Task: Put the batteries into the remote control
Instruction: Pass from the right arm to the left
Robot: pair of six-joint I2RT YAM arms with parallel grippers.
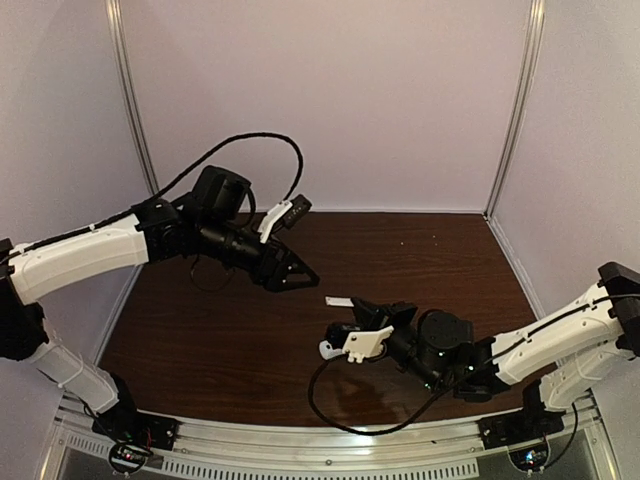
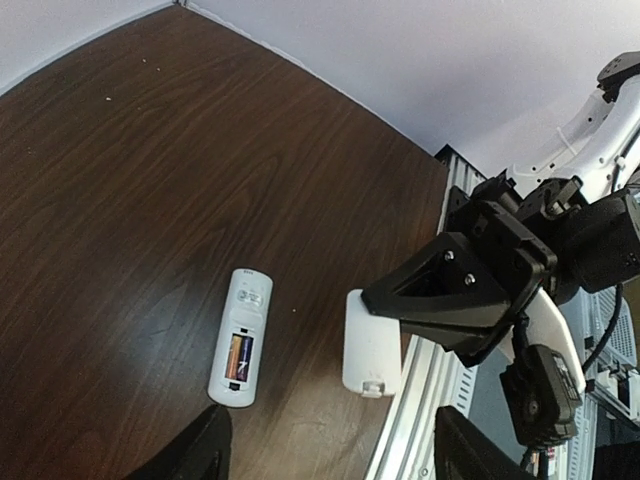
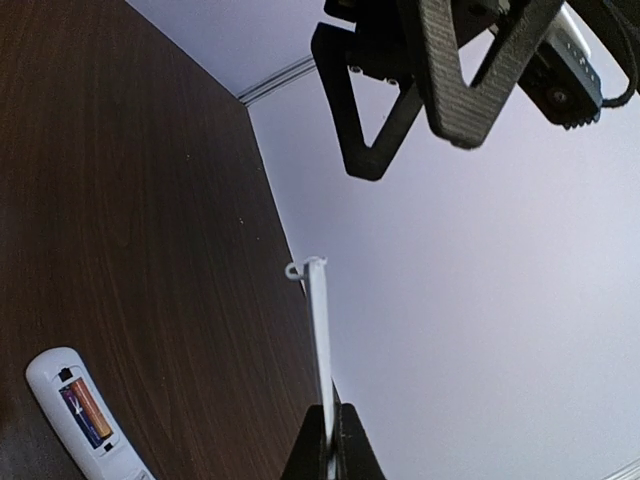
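Left wrist: remote control (image 2: 240, 338) lies bay-up, orange batteries (image 2: 238, 357) inside.

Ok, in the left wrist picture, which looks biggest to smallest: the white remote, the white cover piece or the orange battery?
1. White oblong plastic remote control and white plastic cover piece: about alike; the cover is held up, maybe nearer the camera, so unranked.
2. Slim orange-red battery: smallest.

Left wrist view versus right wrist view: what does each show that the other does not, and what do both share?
Only left wrist: the battery cover face-on, pinched by the right gripper. Only right wrist: the left gripper seen from outside, jaws apart, overhead. Both: the remote control lying bay-up, an orange battery inside.
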